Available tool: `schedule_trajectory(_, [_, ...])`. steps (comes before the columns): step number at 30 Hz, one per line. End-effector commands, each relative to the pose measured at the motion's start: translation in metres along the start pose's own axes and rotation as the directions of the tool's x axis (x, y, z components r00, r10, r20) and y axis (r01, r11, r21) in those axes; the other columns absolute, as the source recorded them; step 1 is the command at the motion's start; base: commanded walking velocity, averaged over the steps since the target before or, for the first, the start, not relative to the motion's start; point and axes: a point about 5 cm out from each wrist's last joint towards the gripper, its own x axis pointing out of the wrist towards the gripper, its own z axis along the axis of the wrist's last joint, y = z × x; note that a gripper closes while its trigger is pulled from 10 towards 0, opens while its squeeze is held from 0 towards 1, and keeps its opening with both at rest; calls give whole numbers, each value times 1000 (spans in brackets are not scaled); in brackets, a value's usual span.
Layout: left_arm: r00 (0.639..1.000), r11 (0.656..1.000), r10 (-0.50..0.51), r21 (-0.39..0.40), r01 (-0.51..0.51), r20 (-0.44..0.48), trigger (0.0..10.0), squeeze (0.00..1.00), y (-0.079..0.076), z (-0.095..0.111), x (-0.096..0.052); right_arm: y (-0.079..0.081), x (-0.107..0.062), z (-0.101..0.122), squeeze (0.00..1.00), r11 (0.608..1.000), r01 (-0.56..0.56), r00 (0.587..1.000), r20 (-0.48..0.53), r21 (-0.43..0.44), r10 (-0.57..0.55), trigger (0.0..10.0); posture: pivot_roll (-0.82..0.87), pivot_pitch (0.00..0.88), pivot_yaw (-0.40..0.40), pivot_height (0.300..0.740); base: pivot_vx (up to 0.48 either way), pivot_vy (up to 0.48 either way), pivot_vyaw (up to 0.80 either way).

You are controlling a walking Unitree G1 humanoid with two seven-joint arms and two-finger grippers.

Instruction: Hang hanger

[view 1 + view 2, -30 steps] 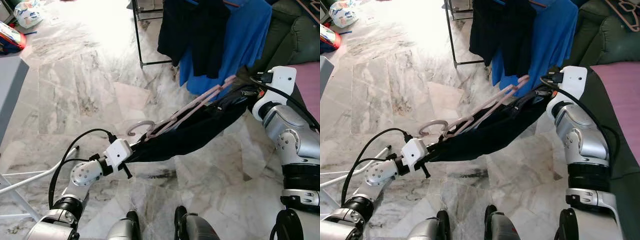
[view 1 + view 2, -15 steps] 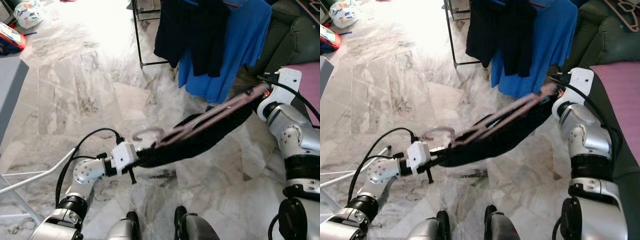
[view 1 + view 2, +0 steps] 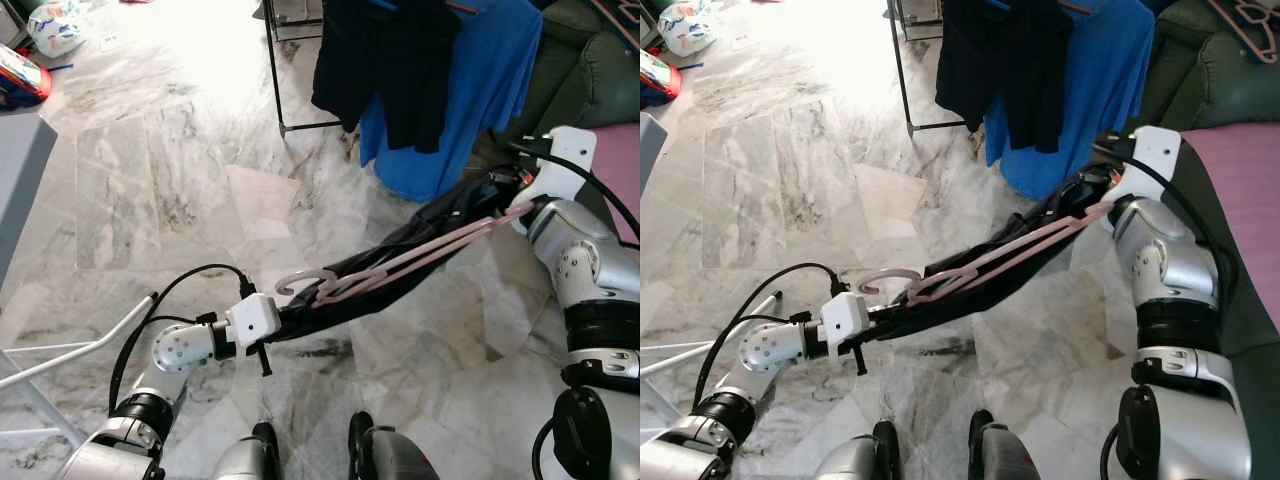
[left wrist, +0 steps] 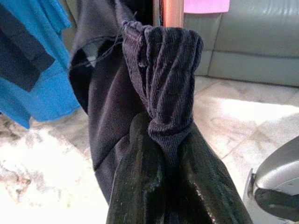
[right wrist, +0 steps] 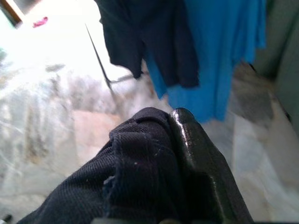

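Marble floor point(image 3: 150, 170) below; both grippers, left gripper point(image 3: 285, 322) and right gripper point(image 3: 500, 185), clamp the dark garment point(image 3: 400, 262), so the loose pink hanger point(image 3: 400, 268) may slide off.

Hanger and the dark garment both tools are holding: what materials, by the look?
Hanger: probably plastic, pale pink with a smooth matte finish, thin moulded bars and hook. Dark garment: woven or knit fabric, likely cotton, matte; fine ribbing at the bunched edge, loose threads.
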Motion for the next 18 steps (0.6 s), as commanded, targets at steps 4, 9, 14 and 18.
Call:
schedule_trajectory(4, [991, 999, -8, -42, 2, -133, 0, 0, -10, -22, -15, 15, -10, 34, 0, 999, -41, 992, 116, -34, 44, 0, -137, 287, 36, 740, 0, 0, 0])
schedule_trajectory(9, [979, 999, 43, -18, -47, -200, 0, 0, -7, -27, -17, 30, -19, 38, 0, 993, -73, 989, 118, -96, 84, 0, -141, 286, 37, 740, 0, 0, 0])
schedule_trajectory(14, [976, 996, 81, -16, -86, -201, 0, 0, -4, -27, -18, 30, -22, 38, 0, 991, -67, 990, 115, -117, 81, 0, -147, 284, 37, 740, 0, 0, 0])
schedule_trajectory(18, [968, 987, 156, -4, -160, -197, 0, 0, 4, -25, -20, 22, -24, 34, 0, 991, -36, 994, 100, -128, 49, 0, -146, 281, 37, 740, 0, 0, 0])
